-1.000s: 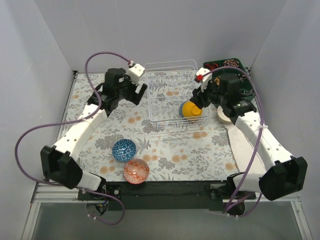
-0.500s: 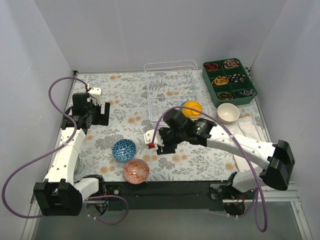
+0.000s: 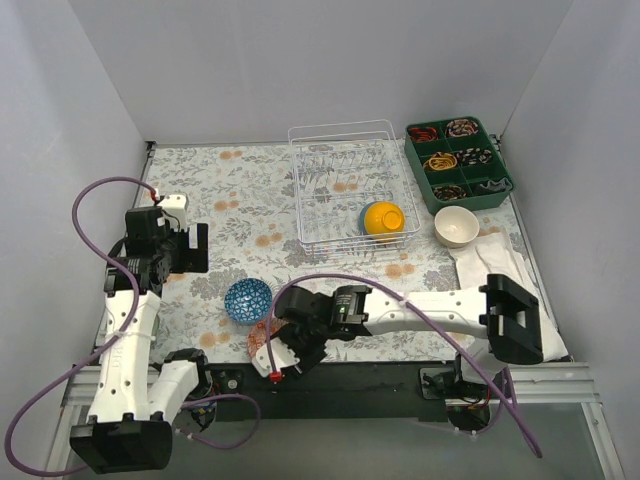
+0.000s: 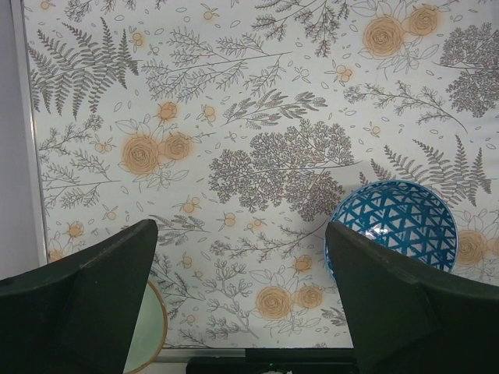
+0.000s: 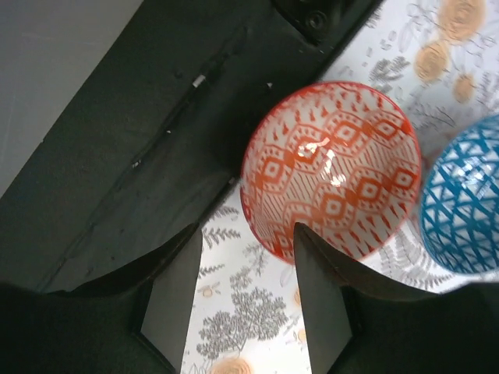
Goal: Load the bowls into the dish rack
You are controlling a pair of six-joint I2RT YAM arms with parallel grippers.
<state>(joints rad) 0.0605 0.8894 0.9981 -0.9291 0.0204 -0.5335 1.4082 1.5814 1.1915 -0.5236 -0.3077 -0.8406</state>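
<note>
Over red-and-white bowl (image 5: 335, 167), right jaws half-open

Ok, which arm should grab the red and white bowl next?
Right. The right fingers, open, sit either side of the rim of the red-and-white bowl, so it likely just needs to close. The left fingers hover over bare mat beside the blue-patterned bowl.

mint bowl (image 4: 150, 336) cut off, red-patterned bowl (image 3: 257, 338) half-covered
</note>
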